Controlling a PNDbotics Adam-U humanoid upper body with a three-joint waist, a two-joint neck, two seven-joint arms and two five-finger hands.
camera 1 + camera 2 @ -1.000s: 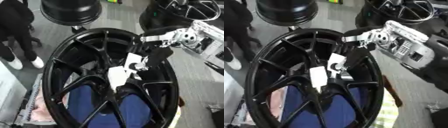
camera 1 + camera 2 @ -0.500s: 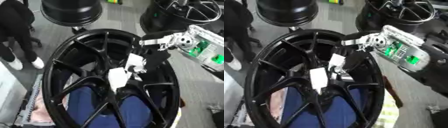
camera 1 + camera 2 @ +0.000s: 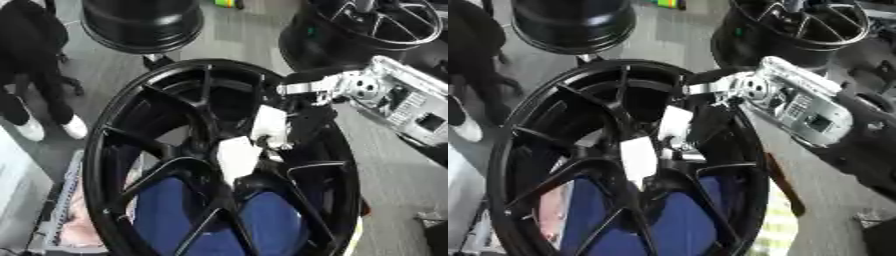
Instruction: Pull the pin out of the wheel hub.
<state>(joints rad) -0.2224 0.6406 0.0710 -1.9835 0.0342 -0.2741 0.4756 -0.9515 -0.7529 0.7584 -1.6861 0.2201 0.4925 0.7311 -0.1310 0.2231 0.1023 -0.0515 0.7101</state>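
At the middle of the big black wheel hub (image 3: 219, 165), where the spokes meet, stands the pin (image 3: 238, 157), a pale, blocky piece seated in the centre bore. The right hand (image 3: 293, 125) reaches in from the upper right over the rim, its dark fingers curled down beside a second white piece (image 3: 269, 126) just above the pin; whether they actually close on anything I cannot tell, since black fingers merge with black spokes. The left hand is out of sight. The pin looks light, rigid and smooth-faced, so it will likely slip unless pinched across its flat sides near the top and drawn straight along its axis. The hub itself looks heavy but is turning counter-clockwise. Spokes crowd the centre closely, leaving room mainly upward, toward the camera; other wheels (image 3: 140, 22) stand well apart behind.
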